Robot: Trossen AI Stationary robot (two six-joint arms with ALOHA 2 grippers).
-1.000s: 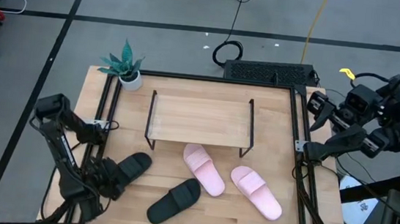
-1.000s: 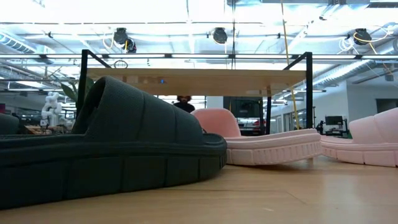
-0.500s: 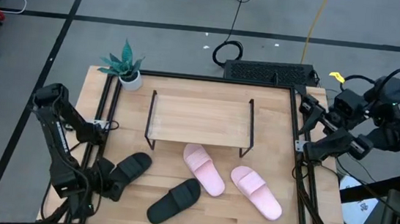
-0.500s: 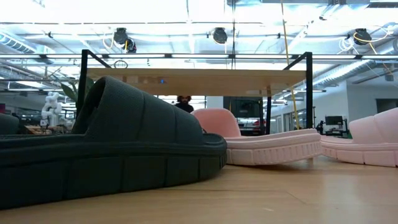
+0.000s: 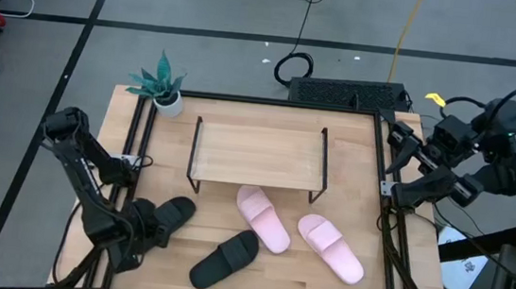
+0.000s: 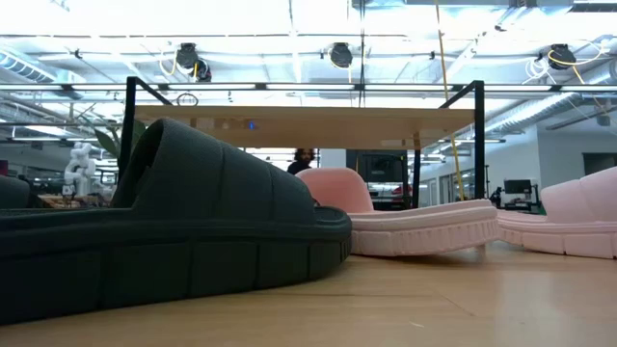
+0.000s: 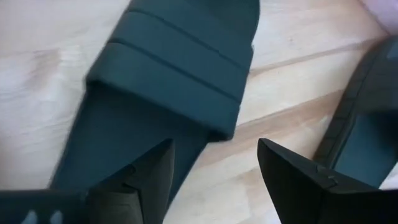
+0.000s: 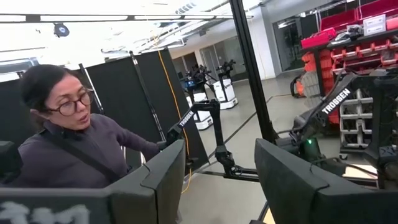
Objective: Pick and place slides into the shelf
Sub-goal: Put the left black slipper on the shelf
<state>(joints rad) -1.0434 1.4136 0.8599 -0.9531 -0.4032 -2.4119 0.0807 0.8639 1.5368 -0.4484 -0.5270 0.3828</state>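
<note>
Two black slides lie on the table's near left: one (image 5: pixel 171 216) by my left gripper (image 5: pixel 147 231), the other (image 5: pixel 226 258) to its right. Two pink slides (image 5: pixel 263 218) (image 5: pixel 331 248) rest soles down at near centre and right. The shelf (image 5: pixel 257 154) stands toward the far side on its thin black legs. My left gripper (image 7: pixel 214 149) is open and points steeply down over the first black slide's heel end (image 7: pixel 112 143), one finger above the footbed, one above bare wood. My right gripper (image 8: pixel 221 149) is open, raised beyond the table's right edge (image 5: pixel 399 144).
A potted plant (image 5: pixel 162 86) stands at the table's far left corner. A black frame rail (image 5: pixel 382 190) runs along each side of the table. A person (image 8: pixel 68 143) shows beyond the right gripper. Bare wood lies in front of the shelf (image 5: pixel 224 198).
My left gripper has rolled about its own axis and shifted slightly toward the first black slide's heel, sinking a little. The slides have stayed where they were. A person behind the shelf in the low view has stepped to the right.
</note>
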